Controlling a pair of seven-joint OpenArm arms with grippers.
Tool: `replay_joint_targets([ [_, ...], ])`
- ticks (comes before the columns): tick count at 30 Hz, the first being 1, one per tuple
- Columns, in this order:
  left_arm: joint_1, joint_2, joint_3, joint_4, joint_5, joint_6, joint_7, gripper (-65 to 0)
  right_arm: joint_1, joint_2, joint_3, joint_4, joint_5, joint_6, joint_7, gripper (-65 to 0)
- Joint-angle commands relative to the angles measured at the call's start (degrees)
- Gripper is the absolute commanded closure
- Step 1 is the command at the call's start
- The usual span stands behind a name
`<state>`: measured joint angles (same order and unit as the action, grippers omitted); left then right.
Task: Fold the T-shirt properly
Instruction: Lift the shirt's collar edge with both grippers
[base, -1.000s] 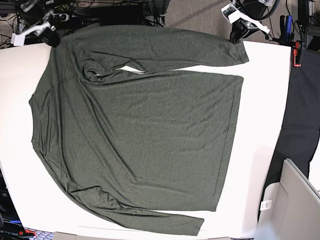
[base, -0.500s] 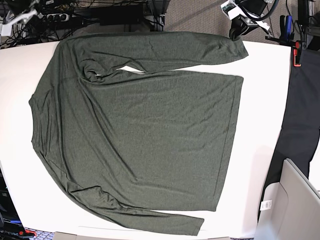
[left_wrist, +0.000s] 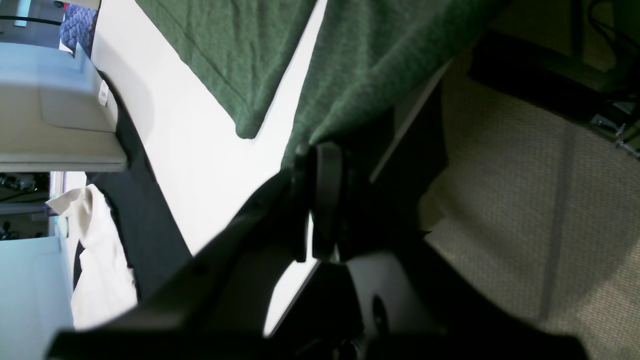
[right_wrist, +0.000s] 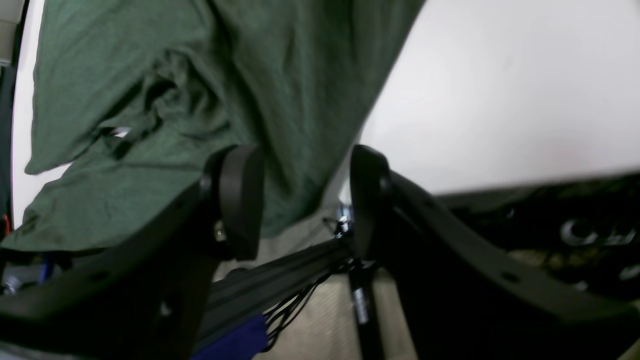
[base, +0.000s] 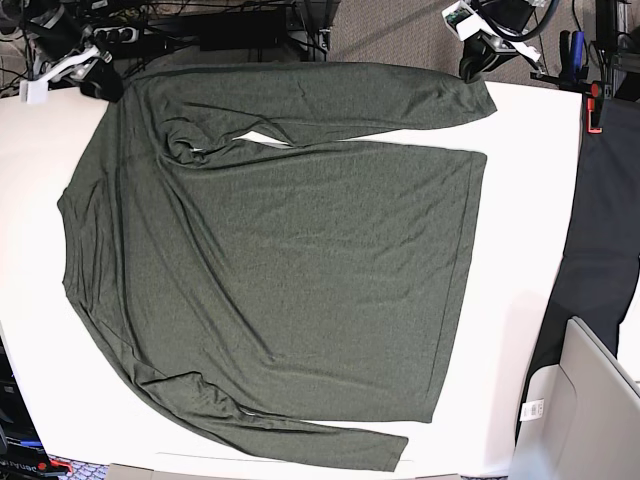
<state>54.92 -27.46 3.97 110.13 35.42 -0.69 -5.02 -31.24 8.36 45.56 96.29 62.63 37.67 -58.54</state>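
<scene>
White desk (base: 520, 250), broad, bearing everything. T-shirt (base: 270, 270) spread flat across most of it, olive green, collar end toward the base view's left, hem toward the right; upper sleeve laid along the far edge, lower sleeve along the near edge. Left gripper (left_wrist: 310, 200) at the upper sleeve's cuff, by the far right corner, jaws pressed together on the cuff fabric. Right gripper (right_wrist: 300, 200) at the far left shoulder, jaws parted, straddling the shirt's edge, gripping nothing.

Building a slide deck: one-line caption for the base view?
Olive T-shirt spread flat on white table, left gripper pinching a sleeve cuff, right gripper at shoulder.
</scene>
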Motion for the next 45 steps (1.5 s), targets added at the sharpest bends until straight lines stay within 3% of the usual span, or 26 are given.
replay_joint_targets([
  [1, 0.78, -0.45, -0.23, 0.69, -0.03, 0.91, -1.18, 0.0, 0.08, 0.91, 0.37, -0.16, 0.97, 0.53, 0.65, -29.2],
  [22, 0.69, -0.36, 0.03, 0.6, -0.03, 0.91, -1.09, 0.0, 7.2, -0.4, -0.95, -10.8, -0.08, 0.44, 0.92, -28.9],
  [25, 0.69, -0.36, 0.03, 0.6, -0.03, 0.91, -1.09, 0.0, 8.08, -0.49, -0.95, -10.71, -1.4, -1.14, 0.83, -23.1],
  [28, 0.69, -0.36, 0.03, 0.6, -0.03, 0.91, -1.09, 0.0, 8.26, -0.58, -0.95, -10.71, -1.4, -4.31, 0.83, -10.7],
  [31, 0.69, -0.36, 0.03, 0.6, -0.03, 0.91, -1.09, 0.0, 8.26, -1.46, -0.95, -10.62, -1.31, -5.27, 0.74, -1.8],
  [38, 0.69, -0.36, 0.03, 0.6, -0.03, 0.91, -1.09, 0.0, 6.76, -1.64, -0.51, -9.3, -0.96, -5.27, 0.65, -0.2],
  [43, 0.69, -0.36, -0.41, 1.04, -0.3, 1.17, -1.27, 0.0, 3.77, -1.64, -0.51, -0.07, -0.96, -5.27, 0.65, -0.2],
  [45, 0.86, -0.36, -0.41, 1.83, -0.3, 3.81, -2.41, 0.0, 2.63, -1.64, -0.42, 2.74, -0.96, -5.27, 0.65, -0.2],
])
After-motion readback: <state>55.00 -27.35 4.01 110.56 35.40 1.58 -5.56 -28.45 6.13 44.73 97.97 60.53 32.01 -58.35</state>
